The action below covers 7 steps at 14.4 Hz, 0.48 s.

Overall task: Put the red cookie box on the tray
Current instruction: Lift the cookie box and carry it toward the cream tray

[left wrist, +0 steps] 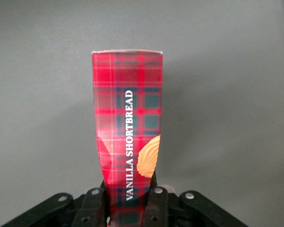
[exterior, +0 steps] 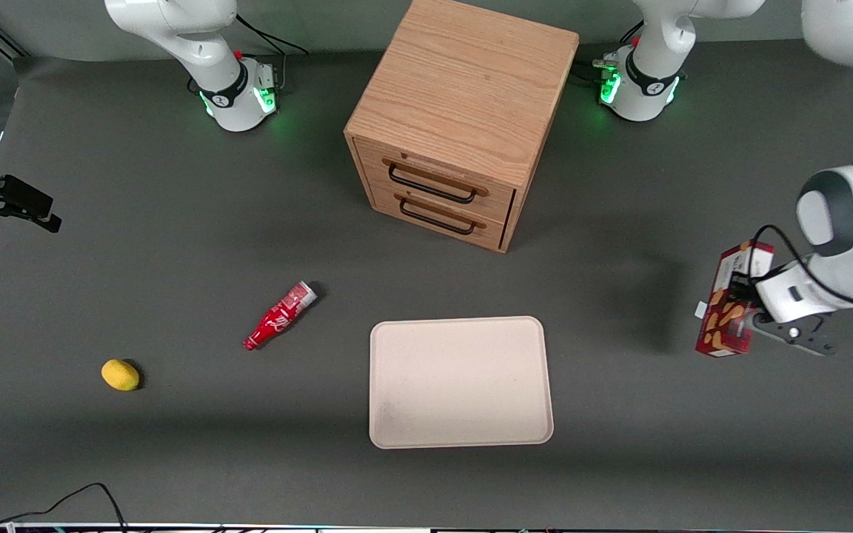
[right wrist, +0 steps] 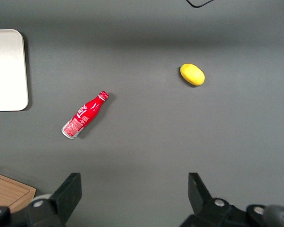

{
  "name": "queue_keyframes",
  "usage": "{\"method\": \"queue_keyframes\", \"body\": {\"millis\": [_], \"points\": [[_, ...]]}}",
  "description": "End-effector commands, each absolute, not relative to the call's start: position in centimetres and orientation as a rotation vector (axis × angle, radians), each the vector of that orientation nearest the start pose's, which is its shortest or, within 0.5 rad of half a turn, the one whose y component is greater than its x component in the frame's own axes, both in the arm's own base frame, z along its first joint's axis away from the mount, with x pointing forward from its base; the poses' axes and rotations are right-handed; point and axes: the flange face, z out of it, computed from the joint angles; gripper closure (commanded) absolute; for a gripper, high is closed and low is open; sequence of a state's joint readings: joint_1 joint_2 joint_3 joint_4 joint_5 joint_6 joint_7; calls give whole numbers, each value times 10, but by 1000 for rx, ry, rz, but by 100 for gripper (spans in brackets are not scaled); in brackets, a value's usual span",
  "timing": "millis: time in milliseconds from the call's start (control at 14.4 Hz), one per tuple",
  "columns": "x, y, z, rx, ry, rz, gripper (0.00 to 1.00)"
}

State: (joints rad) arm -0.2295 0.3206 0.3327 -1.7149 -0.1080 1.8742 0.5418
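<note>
The red cookie box [exterior: 730, 305], red tartan with cookie pictures, hangs in the air at the working arm's end of the table, well off to the side of the tray. My left gripper [exterior: 751, 309] is shut on it. In the left wrist view the box [left wrist: 128, 123] stands out from between the two black fingers [left wrist: 93, 205], which pinch its broad faces, above bare grey table. The beige tray [exterior: 460, 381] lies flat near the front camera, in front of the drawer cabinet. It holds nothing. Its corner shows in the right wrist view [right wrist: 7, 71].
A wooden two-drawer cabinet [exterior: 460, 118] stands farther from the camera than the tray. A small red bottle [exterior: 280, 315] lies on its side beside the tray, toward the parked arm's end. A yellow lemon [exterior: 120, 374] lies farther that way.
</note>
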Motion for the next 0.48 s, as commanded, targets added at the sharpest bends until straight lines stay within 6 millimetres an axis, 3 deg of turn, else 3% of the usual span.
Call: {"method": "queue_keyframes", "body": {"millis": [0,69,208,415], "points": [[634,30,487,-3086,622,260,100],[634,25,515,-3082,635,264,100],[633,14,553,-3077,652,257,100],[638,-2,559,-3092,607,264,100]]}}
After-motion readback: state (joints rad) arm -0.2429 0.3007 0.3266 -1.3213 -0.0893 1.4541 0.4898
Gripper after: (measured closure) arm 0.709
